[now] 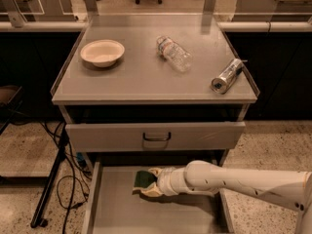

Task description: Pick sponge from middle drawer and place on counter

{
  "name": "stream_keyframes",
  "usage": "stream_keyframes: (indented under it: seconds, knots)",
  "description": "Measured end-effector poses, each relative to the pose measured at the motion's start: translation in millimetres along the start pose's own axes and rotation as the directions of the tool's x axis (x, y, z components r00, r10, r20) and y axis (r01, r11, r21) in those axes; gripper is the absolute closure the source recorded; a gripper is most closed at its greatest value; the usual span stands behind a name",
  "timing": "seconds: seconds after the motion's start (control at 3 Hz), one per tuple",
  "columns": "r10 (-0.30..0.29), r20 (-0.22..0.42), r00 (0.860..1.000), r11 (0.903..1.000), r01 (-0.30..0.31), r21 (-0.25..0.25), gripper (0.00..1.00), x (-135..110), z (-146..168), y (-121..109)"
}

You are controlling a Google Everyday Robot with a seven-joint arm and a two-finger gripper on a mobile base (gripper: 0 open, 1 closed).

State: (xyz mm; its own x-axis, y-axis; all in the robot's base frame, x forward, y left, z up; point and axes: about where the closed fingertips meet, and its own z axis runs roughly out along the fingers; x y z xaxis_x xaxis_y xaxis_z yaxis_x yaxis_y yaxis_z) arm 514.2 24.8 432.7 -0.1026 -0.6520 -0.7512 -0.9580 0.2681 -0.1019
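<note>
The middle drawer (161, 214) is pulled open at the bottom of the cabinet. My gripper (147, 182) reaches into it from the right on a white arm. It is shut on the sponge (142, 178), whose dark green face shows between the cream fingers (155, 171). The sponge is near the drawer's back left, just above the floor. The counter (141, 79) is the grey cabinet top above.
On the counter lie a cream bowl (102, 51) at the left, a clear plastic bottle (174, 53) on its side in the middle and a silver can (227, 75) at the right edge. A closed drawer front with a loop handle (156, 136) overhangs the open drawer. Cables and a stand (58, 179) are on the floor at the left.
</note>
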Motion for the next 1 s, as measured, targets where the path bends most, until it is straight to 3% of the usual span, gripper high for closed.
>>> stream_keyframes:
  seconds: [0.33,0.67,1.0]
  knots:
    - [-0.017,0.007,1.000,0.9998,0.017,0.013,1.00,-16,-16,-1]
    - [-0.039,0.004,0.999,0.9973,0.039,0.062,1.00,-46,-60,5]
    - [-0.122,-0.018,0.992,0.9835,0.123,0.132,1.00,-88,-123,15]
